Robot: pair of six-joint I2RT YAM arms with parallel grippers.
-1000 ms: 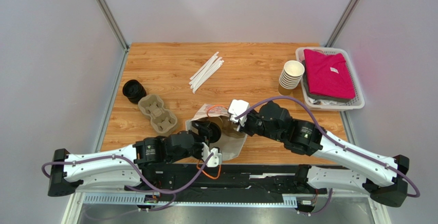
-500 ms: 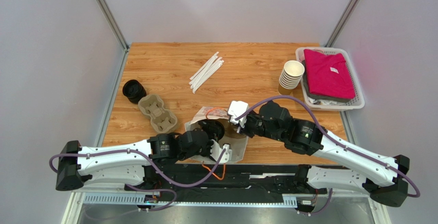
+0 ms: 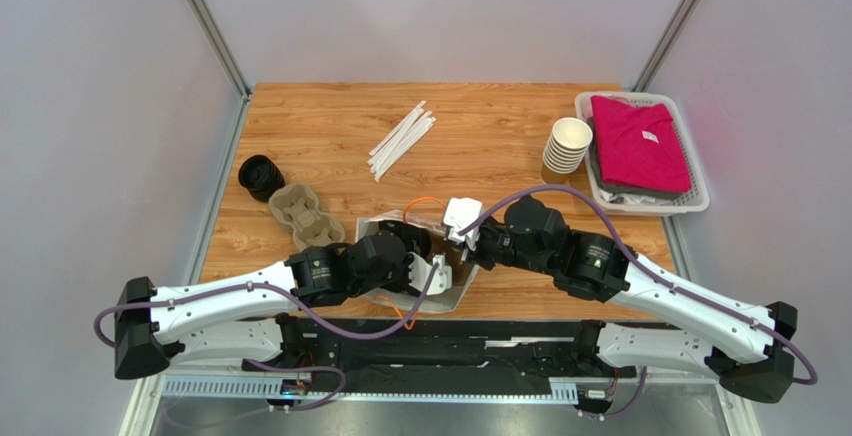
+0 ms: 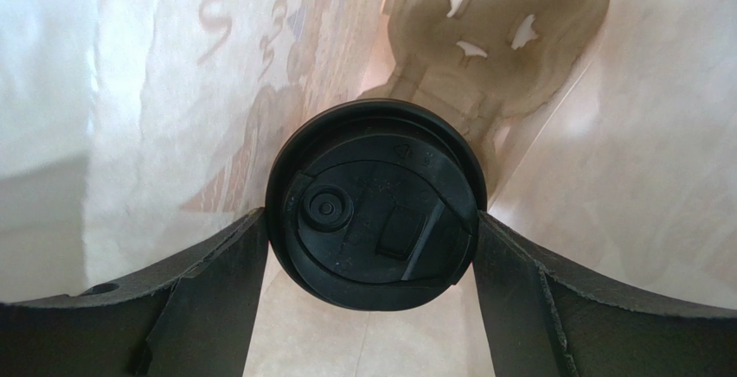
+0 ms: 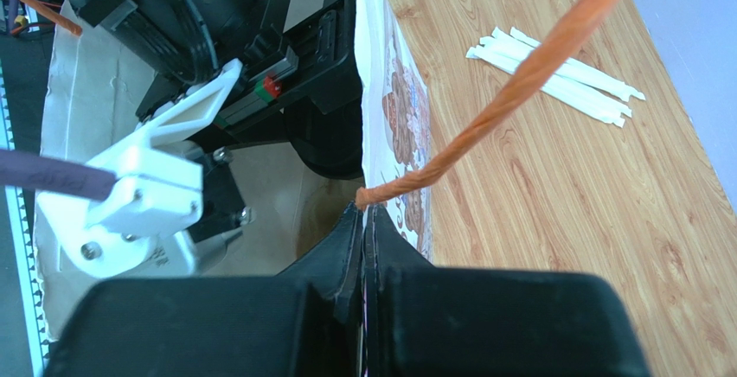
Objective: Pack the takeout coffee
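**Left fingers (image 4: 216, 282) take the coffee into the bag**

My left fingers are clamped on the takeout coffee (image 4: 376, 195). One pad touches each side of its black lid, spread wide because the cup is wide. My right fingers (image 5: 329, 273) are pressed shut on the rim of the paper bag (image 4: 147, 109), just under where the orange handle (image 5: 519, 83) comes out, holding the mouth up.

Change: a second ago my left wrist sat at the near lip of the bag. Now it has pushed forward and most of the gripper is inside. The bag has shifted and re-creased around it. The right grip hasn't moved.

The coffee is now inside the bag, upright as far as I can tell, with paper wall on both sides. I can't see whether its base touches the bag floor. There's a brown shape with holes past the cup, and I can't say what it is.

My read: insertion is mostly done. What's left is to lower, let go and back out without dragging the cup or tearing the rim.

Surface is a wood-grain table (image 3: 480, 146), with the bag at its near edge.
- The pulp tray (image 3: 305, 218) sits just left of the bag, and the black lids (image 3: 260, 176) are farther left.
- The straws (image 3: 402, 140) are beyond the bag.
- The stack of cups (image 3: 567, 146) is beyond the bag to the right.
- The white basket (image 3: 700, 196) with a pink cloth (image 3: 638, 141) is right of that stack.

Plain grey walls surround the table.
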